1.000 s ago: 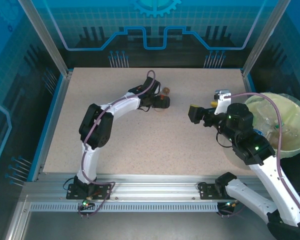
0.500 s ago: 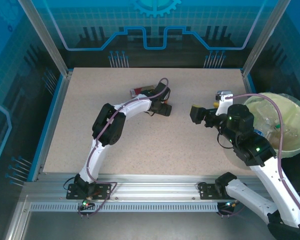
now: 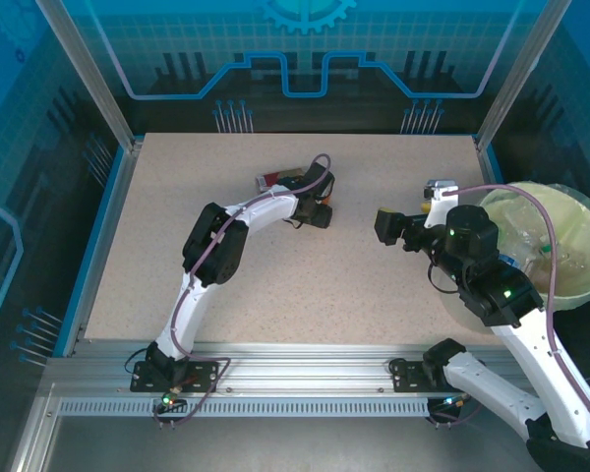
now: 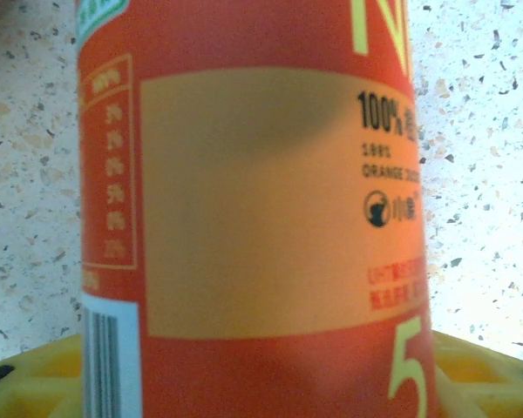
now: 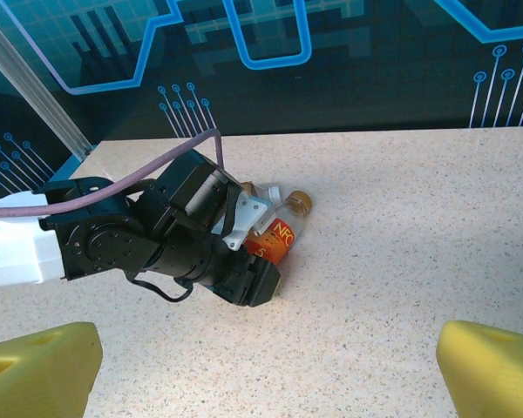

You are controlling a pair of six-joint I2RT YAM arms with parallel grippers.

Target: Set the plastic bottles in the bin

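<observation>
Orange-label juice bottle (image 4: 261, 209) is what the left hand (image 3: 300, 192) has got. It's lying on its side on the bench (image 3: 275, 285), toward the far edge and a bit left of the middle. From the left wrist cam the label is right up in the lens, with "100%" and a barcode readable. The yellow fingers (image 4: 35, 374) sit against both sides of it at the bottom of the shot, so that hand looks clenched on the bottle. Bottle's still down on the speckled surface, not lifted.

From the right wrist cam you can see the same bottle (image 5: 283, 233) poking out from under the black left hand, brownish cap pointing toward the far edge.

Right hand (image 5: 266, 370) is spread wide with nothing between its yellow fingers (image 5: 35, 366). It's over the bench near the right edge, facing the left hand.

Bin (image 3: 582, 226) sits just off the bench's right edge, pale yellow-green liner, with clear bottles (image 3: 536, 241) in it.
</observation>
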